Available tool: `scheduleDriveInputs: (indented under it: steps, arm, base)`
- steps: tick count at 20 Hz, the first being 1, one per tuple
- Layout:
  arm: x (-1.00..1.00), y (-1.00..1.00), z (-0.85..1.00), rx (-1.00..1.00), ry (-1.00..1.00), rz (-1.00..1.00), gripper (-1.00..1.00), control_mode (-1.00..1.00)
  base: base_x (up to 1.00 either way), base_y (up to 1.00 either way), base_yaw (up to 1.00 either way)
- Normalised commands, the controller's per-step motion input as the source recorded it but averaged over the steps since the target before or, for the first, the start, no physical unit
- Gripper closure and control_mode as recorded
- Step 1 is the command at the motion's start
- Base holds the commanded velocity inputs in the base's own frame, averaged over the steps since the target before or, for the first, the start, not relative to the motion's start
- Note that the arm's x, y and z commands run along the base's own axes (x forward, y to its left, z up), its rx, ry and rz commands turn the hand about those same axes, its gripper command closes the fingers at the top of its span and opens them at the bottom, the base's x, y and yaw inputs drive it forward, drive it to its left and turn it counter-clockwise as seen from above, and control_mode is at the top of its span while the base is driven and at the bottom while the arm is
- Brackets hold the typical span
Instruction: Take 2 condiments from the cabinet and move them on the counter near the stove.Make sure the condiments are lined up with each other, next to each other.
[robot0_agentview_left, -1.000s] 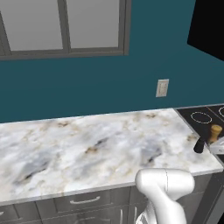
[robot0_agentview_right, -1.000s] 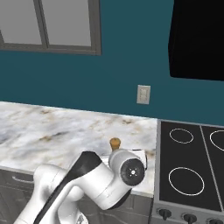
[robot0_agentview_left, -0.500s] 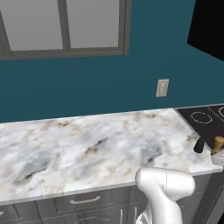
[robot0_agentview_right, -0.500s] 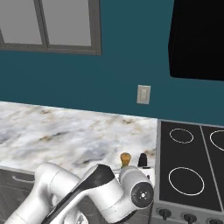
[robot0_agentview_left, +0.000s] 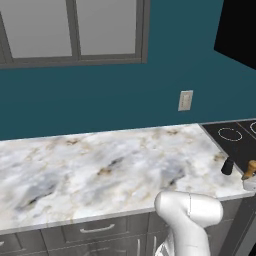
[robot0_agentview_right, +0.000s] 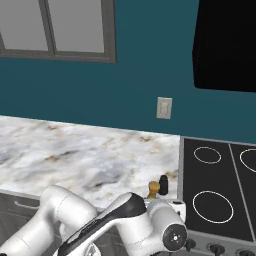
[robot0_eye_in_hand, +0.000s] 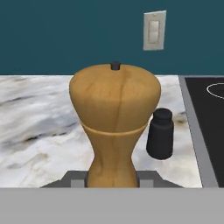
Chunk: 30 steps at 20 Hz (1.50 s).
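- Left base view, far left to centre: glass-panel cabinets (robot0_agentview_left: 75, 30) hang above a teal wall. The marble counter (robot0_agentview_left: 90, 170) spans the width, with drawer handles (robot0_agentview_left: 97, 229) below its front edge.
- Left base view, right side: a wall outlet (robot0_agentview_left: 185, 100) sits above the counter. The stove (robot0_agentview_left: 235, 140) begins at the right edge. The black shaker (robot0_agentview_left: 227, 166) stands upright on the counter just beside the stove. The wooden mill (robot0_agentview_left: 250, 169) shows at the frame edge, to the right of the shaker and near it.
- Right base view, left to right: the arm (robot0_agentview_right: 100, 225) rises from the lower left, elbow bent, forearm running right and low along the counter front. The mill's knob top (robot0_agentview_right: 154, 188) and the black shaker (robot0_agentview_right: 163, 184) appear side by side above the wrist, close to the stove's left edge. This view shows three white ring burners (robot0_agentview_right: 212, 206) and front knobs (robot0_agentview_right: 215, 247), plus a black hood (robot0_agentview_right: 225, 45), which the left base view cuts off.
- Hand view: the wooden mill (robot0_eye_in_hand: 114, 127) stands upright, centred between the two fingertips (robot0_eye_in_hand: 76, 179). The claw (robot0_eye_in_hand: 113, 179) is clamped on the mill's base. The black shaker (robot0_eye_in_hand: 160, 133) stands behind and to the right, apart from the mill. Whether the mill's base touches the counter cannot be told.
- Writing: no readable label or brand on either condiment, outlet or stove.
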Motion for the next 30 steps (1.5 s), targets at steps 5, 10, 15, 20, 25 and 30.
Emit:
scheduleDriveInputs:
  steps: [5, 10, 15, 20, 25, 30]
  arm:
    - [0.08, -0.16, -0.18, 0.13, -0.01, 0.00, 1.00, -1.00]
    - [0.11, -0.12, -0.27, 0.07, -0.04, 0.00, 1.00, -1.00]
    - [0.12, -0.10, -0.03, 0.05, -0.12, 0.00, 1.00, -1.00]
    - [0.17, -0.04, -0.01, 0.00, -0.09, 0.00, 1.00, -1.00]
    - [0.19, 0.00, 0.00, 0.00, 0.01, 0.00, 1.00, -1.00]
    - [0.14, 0.00, -0.08, -0.02, 0.01, 0.00, 1.00, -1.00]
  base:
    - [0.00, 0.00, 0.00]
    - [0.00, 0.00, 0.00]
    - [0.00, 0.00, 0.00]
    - [0.00, 0.00, 0.00]
    - [0.00, 0.00, 0.00]
    - [0.00, 0.00, 0.00]
